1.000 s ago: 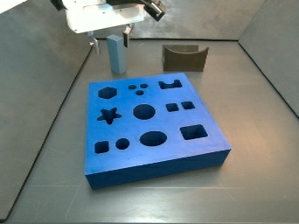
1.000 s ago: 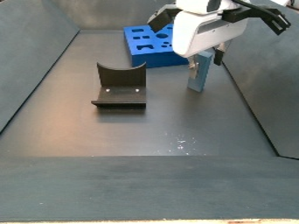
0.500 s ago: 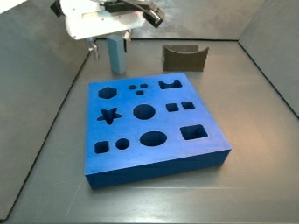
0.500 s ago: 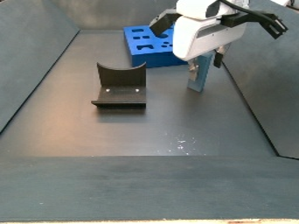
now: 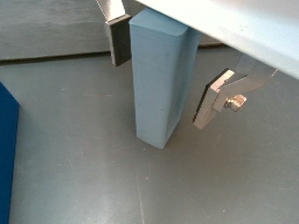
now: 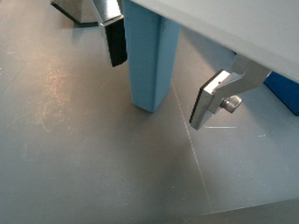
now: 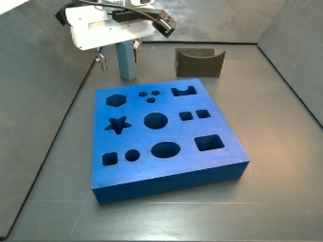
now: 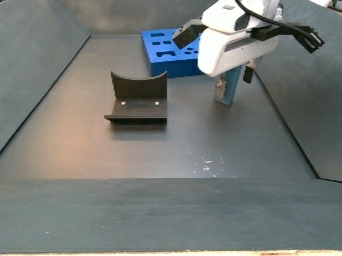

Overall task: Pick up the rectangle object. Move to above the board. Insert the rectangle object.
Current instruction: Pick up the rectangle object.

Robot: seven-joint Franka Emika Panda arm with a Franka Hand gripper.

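Note:
The rectangle object [image 5: 162, 83] is a tall light-blue block standing upright on the grey floor; it also shows in the other views [image 6: 149, 61] [image 7: 125, 62] [image 8: 229, 88]. My gripper [image 5: 167, 70] [image 6: 163, 68] is open and straddles the block's upper part. One dark pad [image 5: 118, 39] sits close to one face, and the other finger [image 5: 216, 98] stands clearly apart from the opposite face. In both side views the gripper [image 7: 123, 49] [image 8: 230, 72] hangs over the block. The board [image 7: 164, 132] [image 8: 167, 45], a thick bright-blue slab with shaped holes, lies beside the block.
The fixture [image 7: 198, 62] [image 8: 135, 98], a dark notched bracket, stands on the floor away from the block. Grey walls [image 7: 44, 57] enclose the floor on each side. A corner of the board shows in a wrist view [image 6: 286, 92].
My gripper has come down a little around the block and turned slightly. The block has not moved.

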